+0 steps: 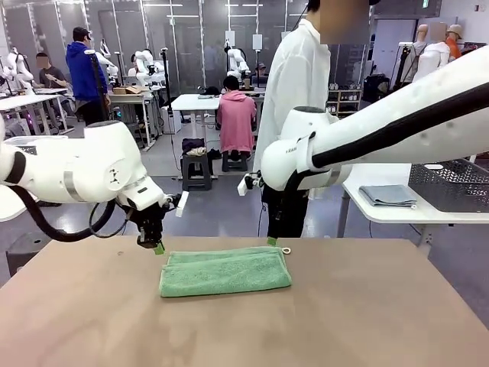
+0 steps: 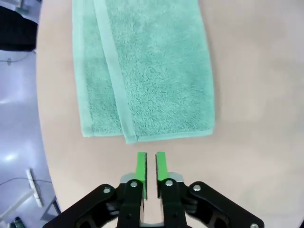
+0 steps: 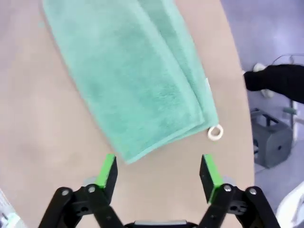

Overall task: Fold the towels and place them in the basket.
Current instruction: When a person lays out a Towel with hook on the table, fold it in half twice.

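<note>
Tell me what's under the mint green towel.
The folded towel lies flat on the brown table. Its lower layer peeks out along one edge; anything between layers is covered.

Front view bright, evenly lit; ceiling strip lamps [image 1: 162, 6] glow overhead, far back. Shadows soft: thin dark rim under green towel [image 1: 225, 272] on desk [image 1: 367, 321]. Right arm [image 1: 397, 126] close to lens, slightly soft. Left wrist view crisp, terry pile readable; pale glare patches on floor [image 2: 10, 156]. Right wrist view blurred, towel weave smeared, right end effector [image 3: 157, 162] soft-edged. Wide-angle distortion in both wrist views: desk edge bends into curve.
</note>
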Available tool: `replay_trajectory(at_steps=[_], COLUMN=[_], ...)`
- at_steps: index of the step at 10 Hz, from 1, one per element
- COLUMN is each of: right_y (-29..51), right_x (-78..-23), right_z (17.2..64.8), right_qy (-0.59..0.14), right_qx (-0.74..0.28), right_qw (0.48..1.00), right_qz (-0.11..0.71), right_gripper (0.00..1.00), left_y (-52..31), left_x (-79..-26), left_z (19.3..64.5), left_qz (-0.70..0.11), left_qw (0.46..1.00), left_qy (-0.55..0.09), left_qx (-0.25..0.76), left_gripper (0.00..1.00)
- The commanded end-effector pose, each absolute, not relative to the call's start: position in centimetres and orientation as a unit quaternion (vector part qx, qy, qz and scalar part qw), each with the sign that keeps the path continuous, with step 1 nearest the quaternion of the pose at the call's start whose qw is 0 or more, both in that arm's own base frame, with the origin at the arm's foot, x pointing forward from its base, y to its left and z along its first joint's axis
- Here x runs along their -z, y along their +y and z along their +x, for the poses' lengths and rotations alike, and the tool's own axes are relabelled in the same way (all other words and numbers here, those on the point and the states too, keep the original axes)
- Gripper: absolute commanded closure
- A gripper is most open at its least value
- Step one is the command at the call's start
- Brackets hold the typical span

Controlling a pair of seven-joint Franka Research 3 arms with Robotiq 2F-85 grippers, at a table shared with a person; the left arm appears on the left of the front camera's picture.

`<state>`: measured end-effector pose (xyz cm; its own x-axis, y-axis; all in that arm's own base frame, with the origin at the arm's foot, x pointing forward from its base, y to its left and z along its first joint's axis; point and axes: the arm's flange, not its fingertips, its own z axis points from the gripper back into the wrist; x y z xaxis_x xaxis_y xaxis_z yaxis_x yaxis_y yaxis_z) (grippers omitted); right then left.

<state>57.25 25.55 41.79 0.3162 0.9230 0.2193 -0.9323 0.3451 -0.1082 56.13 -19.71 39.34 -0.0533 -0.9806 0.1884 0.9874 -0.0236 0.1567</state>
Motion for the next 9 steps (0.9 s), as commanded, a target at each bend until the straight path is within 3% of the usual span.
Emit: replay_trajectory(at_steps=[1, 2, 3, 4, 5, 6, 7, 8, 9], right_y=[23.3, 23.0, 24.7, 24.7, 24.7, 24.7, 24.7, 24.9, 24.7], right_x=[-43.3, -43.9, -43.4, -43.4, -43.4, -43.4, -43.4, -43.2, -42.2], right_z=[51.8, 51.0, 54.4, 54.4, 54.4, 54.4, 54.4, 53.6, 54.4], right_qy=[-0.136, -0.139, -0.126, -0.126, -0.126, -0.126, -0.126, -0.122, -0.131], right_qx=[-0.5, -0.484, -0.542, -0.542, -0.542, -0.542, -0.542, -0.531, -0.449], right_qw=[0.855, 0.864, 0.83, 0.83, 0.83, 0.83, 0.83, 0.838, 0.883], right_qz=[0.026, 0.023, 0.025, 0.025, 0.025, 0.025, 0.025, 0.028, 0.044], right_gripper=[0.04, 0.04, 0.04, 0.04, 0.04, 0.04, 0.04, 0.04, 0.04], left_y=[-17.2, -16.6, -15.9, -14.9, -14.1, -13.5, -12.8, -12.1, -11.4], left_x=[-39.8, -40.0, -40.2, -40.3, -40.3, -40.2, -40.1, -39.9, -39.7], left_z=[55.2, 55.5, 55.6, 55.6, 55.5, 55.6, 55.5, 55.3, 55.0], left_qz=[-0.05, -0.071, -0.092, -0.114, -0.132, -0.149, -0.164, -0.18, -0.193], left_qw=[0.675, 0.665, 0.664, 0.662, 0.664, 0.661, 0.659, 0.657, 0.657], left_qy=[-0.147, -0.16, -0.17, -0.183, -0.195, -0.208, -0.224, -0.242, -0.256], left_qx=[0.721, 0.726, 0.722, 0.718, 0.71, 0.706, 0.699, 0.691, 0.683], left_gripper=[0.59, 0.78, 0.39, 0.58, 0.19, 0.38, 0.0, 0.18, 0.0])
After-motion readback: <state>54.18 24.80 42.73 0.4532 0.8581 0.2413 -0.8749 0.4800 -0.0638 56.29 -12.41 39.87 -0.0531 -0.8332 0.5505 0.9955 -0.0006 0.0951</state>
